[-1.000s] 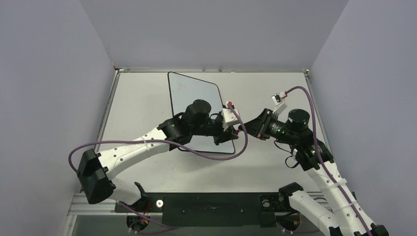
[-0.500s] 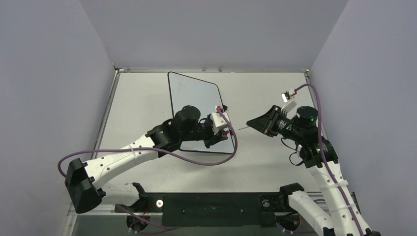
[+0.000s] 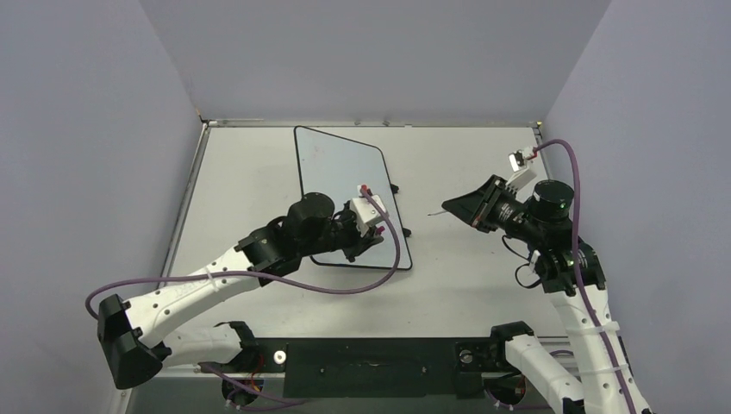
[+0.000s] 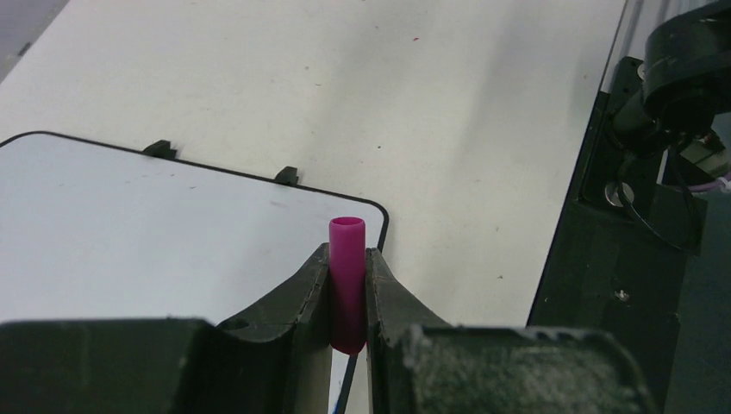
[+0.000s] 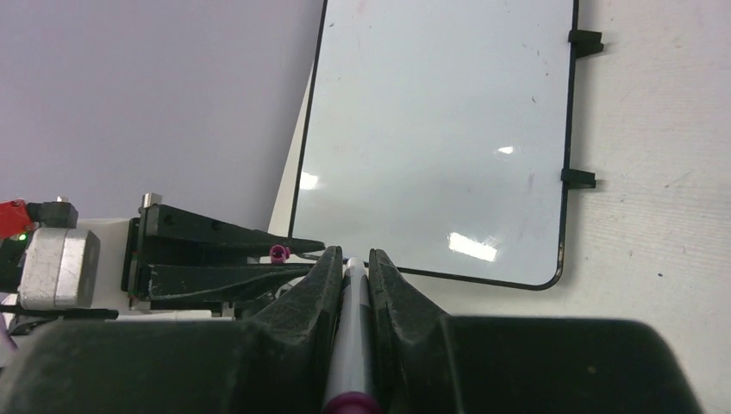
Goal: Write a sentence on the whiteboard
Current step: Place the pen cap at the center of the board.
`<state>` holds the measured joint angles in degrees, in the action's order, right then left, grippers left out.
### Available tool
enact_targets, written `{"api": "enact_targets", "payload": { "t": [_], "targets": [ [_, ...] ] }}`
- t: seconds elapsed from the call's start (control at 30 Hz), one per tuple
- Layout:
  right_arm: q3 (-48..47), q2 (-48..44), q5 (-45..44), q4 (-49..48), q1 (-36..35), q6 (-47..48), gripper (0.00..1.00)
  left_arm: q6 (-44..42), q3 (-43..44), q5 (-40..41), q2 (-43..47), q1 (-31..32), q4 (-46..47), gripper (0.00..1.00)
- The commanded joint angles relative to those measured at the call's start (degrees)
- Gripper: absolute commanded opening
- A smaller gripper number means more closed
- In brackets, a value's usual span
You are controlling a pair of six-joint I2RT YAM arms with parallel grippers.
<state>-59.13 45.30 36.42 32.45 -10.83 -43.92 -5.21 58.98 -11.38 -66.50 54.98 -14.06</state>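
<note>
Magenta plastic shows between the fingers of the left tool (image 4: 347,254): a hollow magenta cap (image 4: 347,231) is clenched there, its open end pointing away from the wrist. The left arm is stretched from the near left edge towards the middle of the surface (image 3: 465,155), with its wrist turned so that the tool is held well above the surface and pointing rightwards. The right arm is raised at the right side and bent at the elbow, and its tool (image 5: 355,259) is aimed leftwards. It is closed tightly on a white marker pen (image 5: 348,354), whose tip is seen projecting just past the fingertips.

The whiteboard (image 3: 340,168) is laid flat on the surface, and its near right corner is found ahead of and below the left tool. From the right tool it is seen ahead and below, with the left tool off to the left. The pen tip is held over bare surface, beside the board's right edge and apart from it. Two small black tabs (image 5: 579,178) are seen on that same long edge, on the side nearer the right tool.
</note>
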Motion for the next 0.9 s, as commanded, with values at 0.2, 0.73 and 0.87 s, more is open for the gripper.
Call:
{"api": "enact_targets", "payload": {
  "t": [0.2,0.73,0.87],
  "targets": [
    [-4.4,-0.5,-10.1,3.4,0.4,2.6,0.0,13.5,0.9,28.0,11.5,-2.2,-8.9,0.0],
    [-0.2,0.4,-14.0,3.8,-1.0,3.1,0.0,38.5,-9.2,38.6,13.3,-43.3,-16.5,0.0],
    [0.4,0.8,-15.6,3.6,-2.1,3.1,0.0,41.1,-14.7,38.6,9.6,-45.5,-10.6,0.0]
  ]
}}
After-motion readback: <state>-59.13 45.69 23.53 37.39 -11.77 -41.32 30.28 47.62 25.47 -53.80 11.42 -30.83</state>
